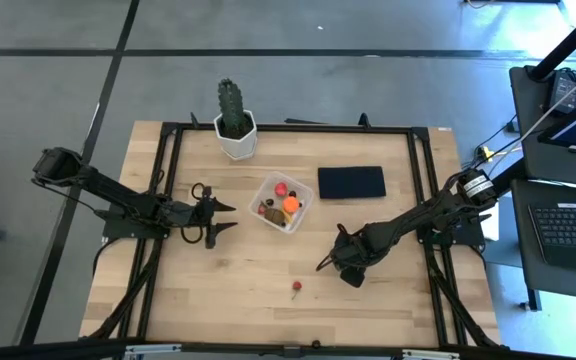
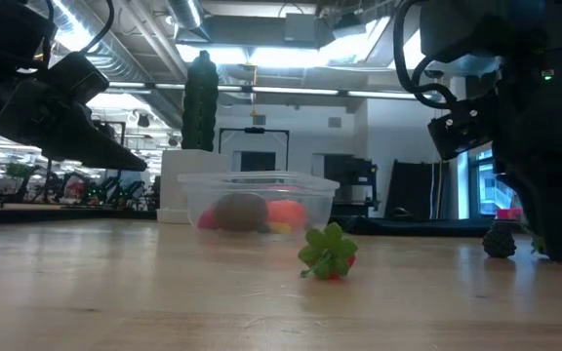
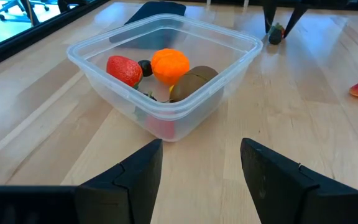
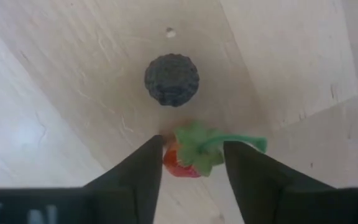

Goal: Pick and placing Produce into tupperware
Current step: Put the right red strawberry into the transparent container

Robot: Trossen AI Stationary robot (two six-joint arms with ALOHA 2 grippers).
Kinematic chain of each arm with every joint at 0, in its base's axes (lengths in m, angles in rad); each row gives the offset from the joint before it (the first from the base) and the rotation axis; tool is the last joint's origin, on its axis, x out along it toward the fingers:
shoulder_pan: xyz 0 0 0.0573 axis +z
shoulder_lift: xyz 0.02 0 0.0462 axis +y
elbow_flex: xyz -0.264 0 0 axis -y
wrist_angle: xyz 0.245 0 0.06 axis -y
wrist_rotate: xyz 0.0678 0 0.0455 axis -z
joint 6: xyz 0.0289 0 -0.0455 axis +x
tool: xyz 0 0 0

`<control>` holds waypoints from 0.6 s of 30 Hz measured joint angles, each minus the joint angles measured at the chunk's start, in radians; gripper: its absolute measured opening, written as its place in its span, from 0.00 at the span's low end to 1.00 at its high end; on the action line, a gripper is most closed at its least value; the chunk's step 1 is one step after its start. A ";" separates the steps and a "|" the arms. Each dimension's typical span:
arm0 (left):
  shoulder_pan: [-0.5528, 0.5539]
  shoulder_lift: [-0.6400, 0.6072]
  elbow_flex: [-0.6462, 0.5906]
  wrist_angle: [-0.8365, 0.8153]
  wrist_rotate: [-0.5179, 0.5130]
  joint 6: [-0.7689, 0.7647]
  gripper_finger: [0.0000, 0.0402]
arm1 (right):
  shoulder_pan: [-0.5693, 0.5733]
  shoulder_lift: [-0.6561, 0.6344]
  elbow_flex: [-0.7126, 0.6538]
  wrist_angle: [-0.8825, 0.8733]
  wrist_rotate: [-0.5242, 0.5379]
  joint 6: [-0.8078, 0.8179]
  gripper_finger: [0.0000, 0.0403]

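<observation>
Between your right claw (image 4: 188, 163) fingers sits a light, slippery strawberry (image 4: 185, 158); closing, not yet clamped—pinch its body.

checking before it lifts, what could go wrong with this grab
The right gripper has its fingers down around a red piece whose green leafy top fills much of the gap, so they may pinch only leaf and drop it. A dark berry lies just ahead and could get knocked away. Another red piece sits alone near the table's front edge.
</observation>
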 joint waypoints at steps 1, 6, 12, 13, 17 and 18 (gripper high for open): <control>0.000 0.000 0.000 0.000 0.000 0.000 0.52 | 0.000 0.000 0.000 0.000 -0.001 -0.002 0.40; 0.000 0.000 0.000 0.000 0.000 0.000 0.52 | 0.000 0.000 0.000 0.000 -0.002 -0.005 0.28; 0.000 0.000 0.000 0.000 0.000 0.000 0.52 | 0.000 0.000 0.000 0.000 -0.002 -0.005 0.28; 0.000 0.000 0.000 0.000 0.000 0.000 0.52 | 0.000 0.000 0.000 0.000 -0.002 -0.006 0.28; 0.000 0.000 0.000 0.000 0.000 0.000 0.52 | -0.003 0.000 0.000 0.000 -0.003 -0.013 0.30; 0.000 0.000 0.000 0.000 0.000 0.000 0.52 | -0.006 0.000 0.000 -0.002 -0.003 -0.016 0.30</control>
